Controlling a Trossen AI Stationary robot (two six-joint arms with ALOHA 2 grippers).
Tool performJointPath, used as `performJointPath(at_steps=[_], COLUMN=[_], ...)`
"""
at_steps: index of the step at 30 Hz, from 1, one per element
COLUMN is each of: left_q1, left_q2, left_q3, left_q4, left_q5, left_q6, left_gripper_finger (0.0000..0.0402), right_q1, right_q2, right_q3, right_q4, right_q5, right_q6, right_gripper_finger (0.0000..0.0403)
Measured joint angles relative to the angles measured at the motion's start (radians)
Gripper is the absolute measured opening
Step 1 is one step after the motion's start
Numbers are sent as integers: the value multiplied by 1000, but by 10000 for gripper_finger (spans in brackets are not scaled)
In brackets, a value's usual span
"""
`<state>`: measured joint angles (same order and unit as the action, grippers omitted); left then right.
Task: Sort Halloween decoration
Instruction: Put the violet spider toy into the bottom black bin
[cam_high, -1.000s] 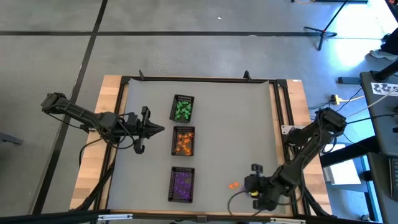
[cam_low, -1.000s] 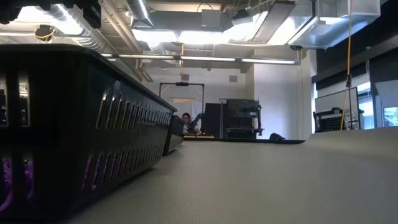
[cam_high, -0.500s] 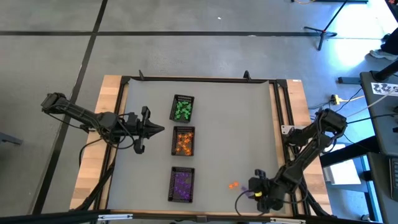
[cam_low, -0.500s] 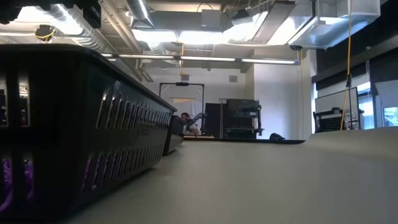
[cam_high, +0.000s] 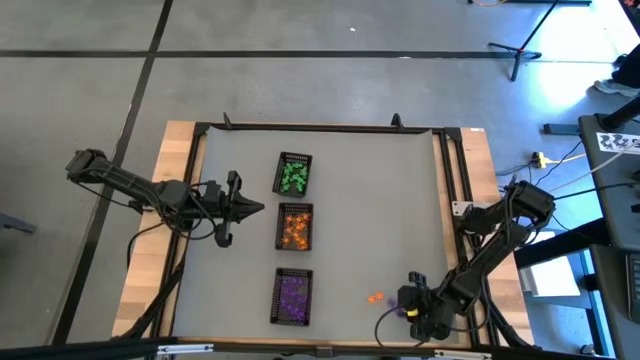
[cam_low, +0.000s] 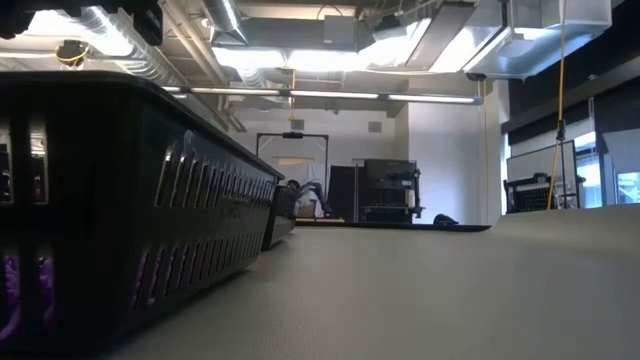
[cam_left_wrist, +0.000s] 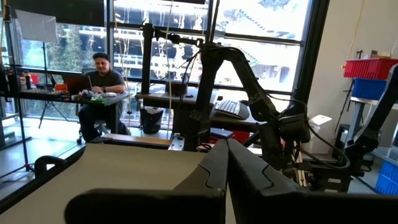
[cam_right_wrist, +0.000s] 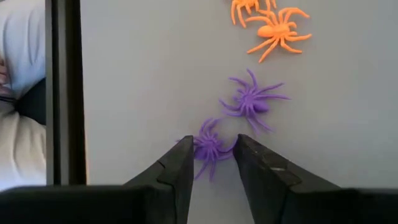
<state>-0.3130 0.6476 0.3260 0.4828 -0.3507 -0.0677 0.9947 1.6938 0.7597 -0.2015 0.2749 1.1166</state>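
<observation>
Three black mesh trays stand in a row at the table's middle: one with green pieces (cam_high: 293, 174), one with orange (cam_high: 294, 226), one with purple (cam_high: 293, 296). Loose on the grey table near its front edge lie two purple spiders (cam_right_wrist: 210, 146) (cam_right_wrist: 252, 102) and two orange spiders (cam_right_wrist: 273, 30), seen from above as an orange speck (cam_high: 375, 297). My right gripper (cam_right_wrist: 212, 158) (cam_high: 405, 308) is open and points steeply down, one fingertip on each side of the nearer purple spider. My left gripper (cam_high: 258, 209) (cam_left_wrist: 225, 155) hangs shut above the table, left of the orange tray. My right gripper comes down at a slant from above with its fingertips (cam_right_wrist: 180, 155) on either side of the nearer purple spider's body (cam_right_wrist: 208, 148). I cannot tell whether the tips touch its legs. The spider lies flat on the table.
A black frame rail (cam_right_wrist: 62, 93) runs along the table's front edge, close beside the right gripper. In the low view the purple tray's wall (cam_low: 120, 200) fills the left. A person sits at a desk (cam_left_wrist: 99, 81) in the room beyond the table.
My right gripper has sunk toward the table and shifted a little toward its near edge, down over the loose purple spiders. The spiders and trays have stayed where they were.
</observation>
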Motion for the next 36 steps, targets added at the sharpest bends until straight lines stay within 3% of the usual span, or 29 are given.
performJointPath(at_steps=[10, 19, 23, 30, 36], left_q1=[0, 0, 0, 0, 0], left_q2=[0, 0, 0, 0, 0], left_q3=[0, 0, 0, 0, 0], left_q4=[0, 0, 0, 0, 0], left_q5=[0, 0, 0, 0, 0], left_q6=[0, 0, 0, 0, 0], left_gripper_finger=[0, 0, 0, 0, 0], right_q1=[0, -50, -154, -379, -493], right_q2=[-68, -145, -149, -122, 10], right_q3=[-6, -7, -7, 19, 237], right_q4=[-51, -23, 156, 660, 613], right_q5=[-4, 107, 143, -77, -250], right_q6=[-33, -130, -305, -704, -867], right_gripper_finger=[8, 6, 8, 18, 18])
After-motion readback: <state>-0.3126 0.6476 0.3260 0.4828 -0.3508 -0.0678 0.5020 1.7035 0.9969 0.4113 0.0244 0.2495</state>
